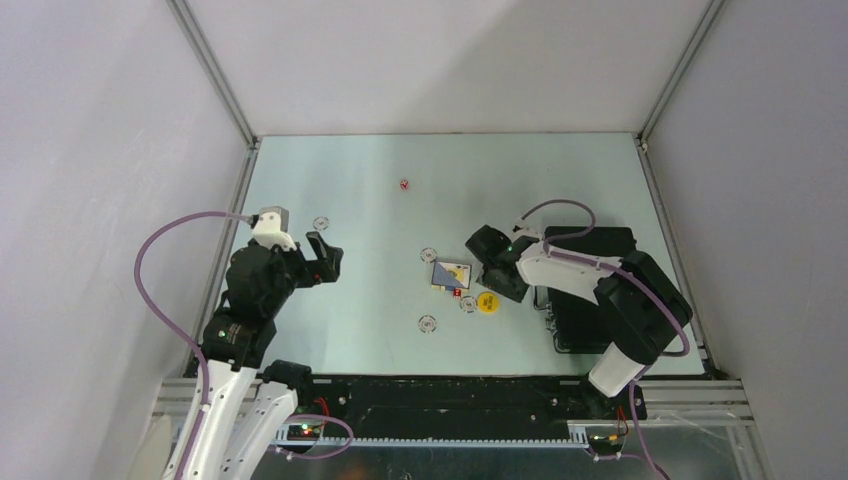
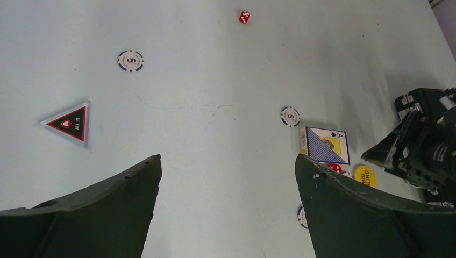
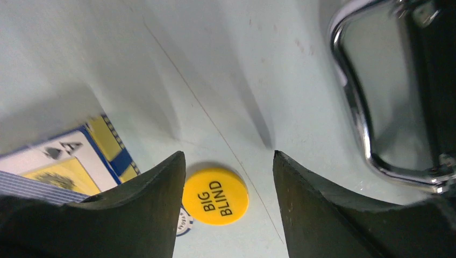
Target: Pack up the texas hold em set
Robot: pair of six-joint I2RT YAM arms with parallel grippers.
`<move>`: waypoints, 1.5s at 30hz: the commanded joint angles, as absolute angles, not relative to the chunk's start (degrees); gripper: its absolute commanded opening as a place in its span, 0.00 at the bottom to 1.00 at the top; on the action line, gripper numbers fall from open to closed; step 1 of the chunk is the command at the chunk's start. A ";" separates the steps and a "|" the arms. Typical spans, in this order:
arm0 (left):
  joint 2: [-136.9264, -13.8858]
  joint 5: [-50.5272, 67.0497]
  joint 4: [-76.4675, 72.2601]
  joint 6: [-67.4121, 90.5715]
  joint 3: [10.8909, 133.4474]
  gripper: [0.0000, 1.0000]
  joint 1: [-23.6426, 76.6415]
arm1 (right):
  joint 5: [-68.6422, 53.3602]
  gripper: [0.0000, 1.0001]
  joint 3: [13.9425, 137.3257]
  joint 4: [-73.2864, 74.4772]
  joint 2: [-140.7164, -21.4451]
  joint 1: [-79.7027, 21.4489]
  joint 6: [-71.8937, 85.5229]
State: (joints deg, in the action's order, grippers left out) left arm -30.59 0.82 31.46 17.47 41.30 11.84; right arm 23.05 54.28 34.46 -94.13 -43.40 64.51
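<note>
Black briefcase point(image 1: 592, 262) lies at the right side of the worktop point(image 1: 350, 170), partly under the right arm. Its silver handle point(image 3: 355, 107) faces the loose pieces.

Right pincer point(image 3: 228, 156) is low over the yellow BIG BLIND disc point(image 3: 215, 196). Jaws are apart and wider than the disc, nothing clamped. The disc lies flat on the worktop, close against the left finger and clear of the other.

Card deck point(image 1: 451, 274) is just left of the disc, with a red die point(image 2: 334, 167) at its near edge. A second red die point(image 1: 404, 184) sits alone, well back.

Chips are scattered: one point(image 1: 321, 223) by the left arm, one point(image 1: 429, 254) behind the deck, one point(image 1: 428, 324) nearer the bases, one point(image 1: 468, 303) just beside the disc.

Left pincer point(image 2: 228, 161) is spread wide and empty, above bare worktop. The ALL IN triangle point(image 2: 69, 122) shows only in the left wrist view, off to its left.
</note>
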 commanded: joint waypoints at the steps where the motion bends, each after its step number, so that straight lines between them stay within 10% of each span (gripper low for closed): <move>1: -30.80 1.74 30.75 16.08 41.22 0.98 12.15 | 25.80 0.66 61.43 37.16 -90.62 -39.96 61.27; 16: -34.62 9.22 29.99 20.25 42.00 0.98 13.26 | 27.43 0.72 67.77 45.35 -75.58 -14.46 54.24; 27: -56.88 -8.31 15.45 31.31 45.22 0.93 55.52 | 20.25 0.74 59.77 42.15 -71.78 9.04 53.16; 45: -88.67 4.07 -7.16 17.94 62.85 0.89 62.80 | 16.92 0.76 56.08 34.56 -79.12 21.61 55.73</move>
